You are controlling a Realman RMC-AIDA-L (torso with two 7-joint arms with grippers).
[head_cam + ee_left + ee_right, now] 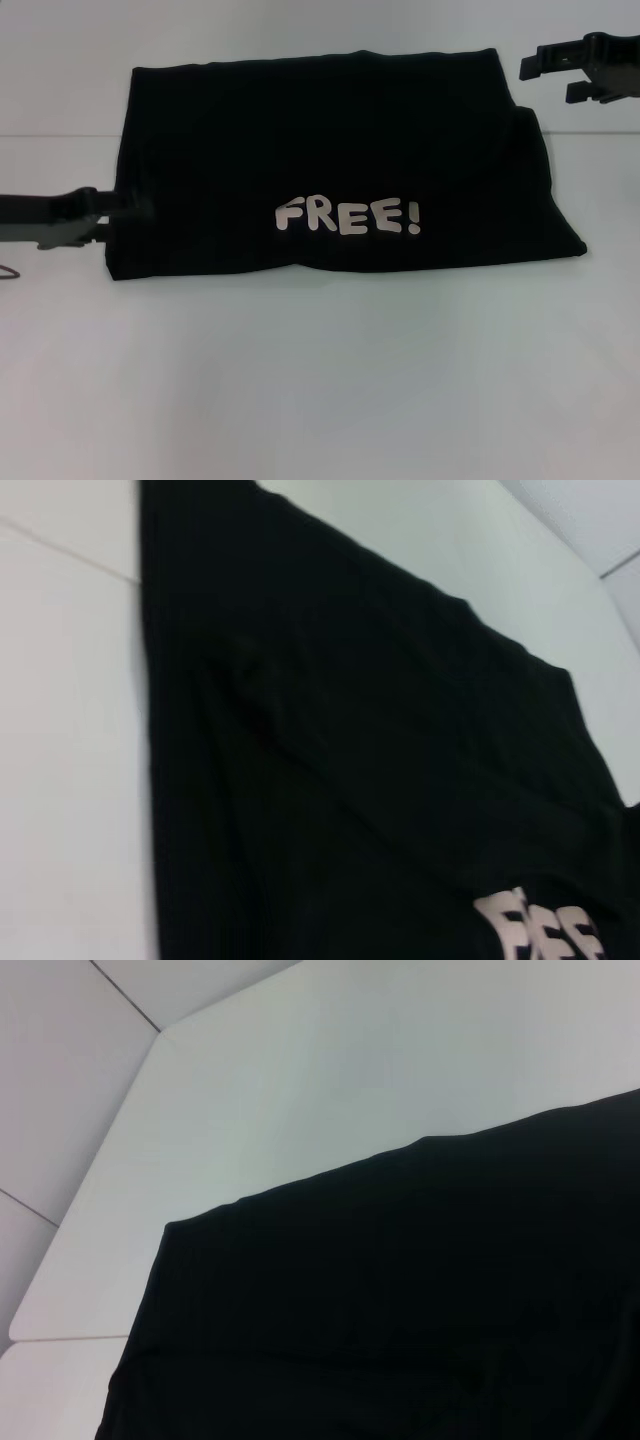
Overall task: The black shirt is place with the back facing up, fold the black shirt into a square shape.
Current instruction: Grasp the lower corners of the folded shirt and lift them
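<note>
Head view: the black shirt (330, 170) lies flat on the white table (320, 380), folded into a wide block. All positions below are given relative to the shirt. The near edge of the shirt runs roughly straight across the table, with bare table surface in front of it. White "FREE!" lettering (348, 216) sits on the upper layer, close to the near edge and slightly right of the shirt's middle. The right side of the shirt spreads outward toward its near corner; the left side is nearly straight.

The left gripper (118, 212) is at the left edge of the shirt, near the front left corner, a little above the table. Its tips are above the fabric edge; they are open, not closed on the fabric.

The right gripper (548, 72) hovers beyond the far right corner of the shirt, apart from the fabric. Its two fingers stand spread with a gap between them and hold nothing.

Left wrist view: the shirt (350, 780) fills most of the picture, with part of the lettering (540, 928) visible.

Right wrist view: the shirt (400, 1310) lies on the table (300, 1090), one corner visible.
</note>
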